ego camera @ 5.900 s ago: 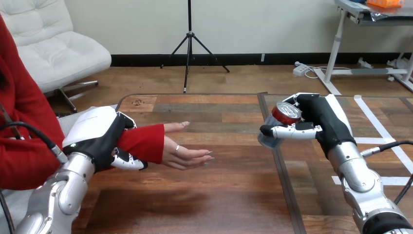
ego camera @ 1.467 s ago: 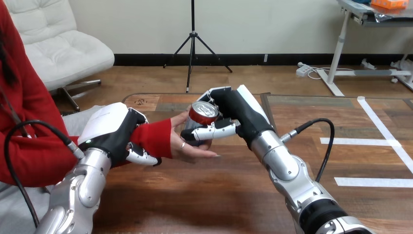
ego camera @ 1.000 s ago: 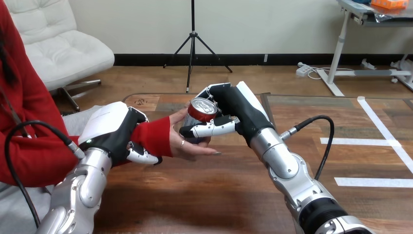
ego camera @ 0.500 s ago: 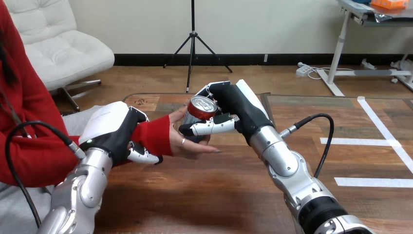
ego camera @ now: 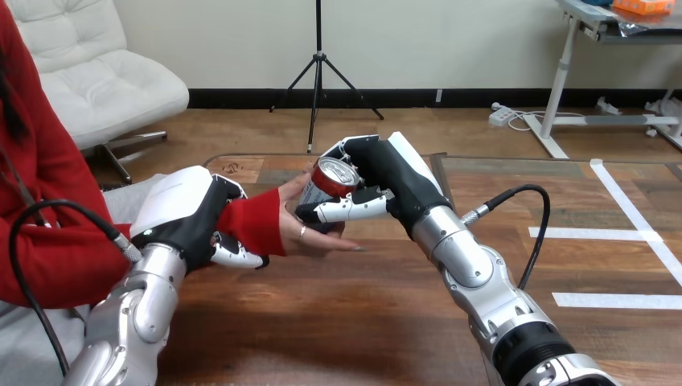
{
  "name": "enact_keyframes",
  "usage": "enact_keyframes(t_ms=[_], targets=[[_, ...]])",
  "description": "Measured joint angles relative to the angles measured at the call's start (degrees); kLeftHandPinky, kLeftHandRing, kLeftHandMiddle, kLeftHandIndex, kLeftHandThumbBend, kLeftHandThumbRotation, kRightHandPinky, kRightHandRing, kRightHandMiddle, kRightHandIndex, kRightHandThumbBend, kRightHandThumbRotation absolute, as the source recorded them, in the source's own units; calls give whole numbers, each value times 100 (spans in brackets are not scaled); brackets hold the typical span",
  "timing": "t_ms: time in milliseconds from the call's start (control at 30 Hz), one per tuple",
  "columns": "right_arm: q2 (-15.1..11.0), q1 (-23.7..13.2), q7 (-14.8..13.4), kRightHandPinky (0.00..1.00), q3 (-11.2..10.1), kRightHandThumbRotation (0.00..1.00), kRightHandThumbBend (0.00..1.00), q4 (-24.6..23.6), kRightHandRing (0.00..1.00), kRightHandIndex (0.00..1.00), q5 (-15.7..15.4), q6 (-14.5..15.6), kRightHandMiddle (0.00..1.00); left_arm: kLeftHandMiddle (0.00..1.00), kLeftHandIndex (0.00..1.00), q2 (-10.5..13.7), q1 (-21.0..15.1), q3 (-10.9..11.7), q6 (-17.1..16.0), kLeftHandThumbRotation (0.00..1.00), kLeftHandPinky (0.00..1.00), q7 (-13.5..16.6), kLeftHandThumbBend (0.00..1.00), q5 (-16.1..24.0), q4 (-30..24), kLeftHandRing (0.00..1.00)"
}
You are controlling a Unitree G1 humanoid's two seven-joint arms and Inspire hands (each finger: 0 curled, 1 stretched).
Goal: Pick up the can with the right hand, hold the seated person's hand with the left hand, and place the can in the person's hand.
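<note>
Since nearly six seconds earlier, the right robot hand [ego camera: 396,183] had carried the can [ego camera: 331,178] leftward from the dark seam in the worktop [ego camera: 362,322] to the person's hand [ego camera: 294,232], left of centre in the frame. Over the last half second it had edged only slightly further left. The person's hand, flat and open before, had cupped up toward the can.

That right robot hand gripped the can, with its thumb lying across the can's front and its fingers wrapped behind. The can sat tilted, its silver top facing the upper right, its lower part resting against the person's upturned palm, with the person's thumb rising just beside its left side. Both hands were on it.

At the frame's left, the left robot hand [ego camera: 186,214] was closed round the person's wrist over the red sleeve [ego camera: 256,223], fingers curled over the top and thumb beneath.
</note>
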Motion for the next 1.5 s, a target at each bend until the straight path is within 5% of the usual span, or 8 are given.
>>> enact_keyframes(t_ms=[633, 1100, 1500], targets=[[-35, 1, 181, 59, 0, 75, 98, -163, 71, 77, 71, 5, 75, 68, 66, -6, -32, -12, -127, 9, 55, 280, 76, 237, -282, 66], [-188, 3, 235, 69, -3, 87, 100, -222, 81, 84, 135, 4, 83, 76, 73, -2, -53, -8, -202, 16, 65, 442, 83, 272, -488, 75], [-263, 19, 235, 74, -31, 96, 100, -230, 85, 89, 166, -23, 88, 82, 81, 3, -52, -11, -202, 36, 72, 443, 95, 288, -541, 82]])
